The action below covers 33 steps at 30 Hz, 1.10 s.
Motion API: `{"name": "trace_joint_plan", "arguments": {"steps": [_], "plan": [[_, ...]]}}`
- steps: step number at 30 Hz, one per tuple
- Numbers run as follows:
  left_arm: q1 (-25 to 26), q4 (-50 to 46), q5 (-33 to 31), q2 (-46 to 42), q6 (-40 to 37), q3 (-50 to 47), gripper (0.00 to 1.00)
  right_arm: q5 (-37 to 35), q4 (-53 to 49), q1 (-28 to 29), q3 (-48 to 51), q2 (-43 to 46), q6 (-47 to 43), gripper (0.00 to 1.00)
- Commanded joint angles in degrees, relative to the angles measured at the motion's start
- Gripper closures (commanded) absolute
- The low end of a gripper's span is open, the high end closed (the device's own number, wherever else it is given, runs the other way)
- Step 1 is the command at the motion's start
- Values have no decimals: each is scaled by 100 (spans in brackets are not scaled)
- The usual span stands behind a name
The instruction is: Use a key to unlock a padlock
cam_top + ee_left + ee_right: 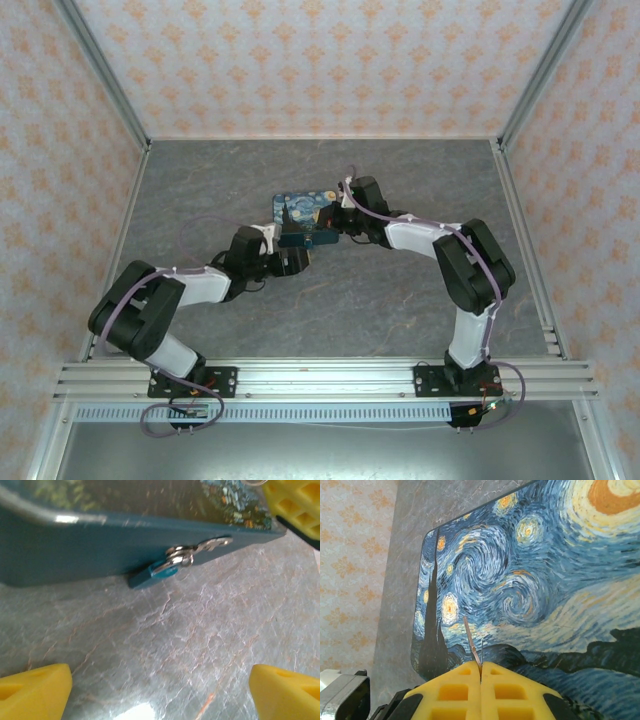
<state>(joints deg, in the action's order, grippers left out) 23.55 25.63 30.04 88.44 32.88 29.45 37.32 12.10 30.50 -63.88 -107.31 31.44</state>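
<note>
Padlock (152, 574) hangs from the tin (75, 545) front hasp, resting on the table (200, 645). Left gripper (159, 682) gapes before it, probably to steady it. Right gripper (480, 669) is clenched on the key (472, 640) (blade outward), poised above the lid (545, 580) for insertion.

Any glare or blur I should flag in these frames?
Left wrist: white glare patch on the table; the tin and padlock look soft. Right wrist: the tin lid is crisp and the key is thin but legible. Top external: even light, no glare, no harsh shadows.
</note>
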Motion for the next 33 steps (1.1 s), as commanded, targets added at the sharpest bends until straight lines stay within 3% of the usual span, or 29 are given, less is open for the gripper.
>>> {"name": "trace_joint_plan", "arguments": {"steps": [1, 25, 33], "plan": [[35, 523, 13, 151, -106, 162, 10, -190, -212, 27, 30, -202, -89, 100], [220, 1349, -661, 1064, -572, 568, 26, -193, -58, 30, 587, -163, 57, 100], [251, 1367, -530, 1449, -638, 840, 31, -173, -26, 27, 569, -164, 18, 100]]}}
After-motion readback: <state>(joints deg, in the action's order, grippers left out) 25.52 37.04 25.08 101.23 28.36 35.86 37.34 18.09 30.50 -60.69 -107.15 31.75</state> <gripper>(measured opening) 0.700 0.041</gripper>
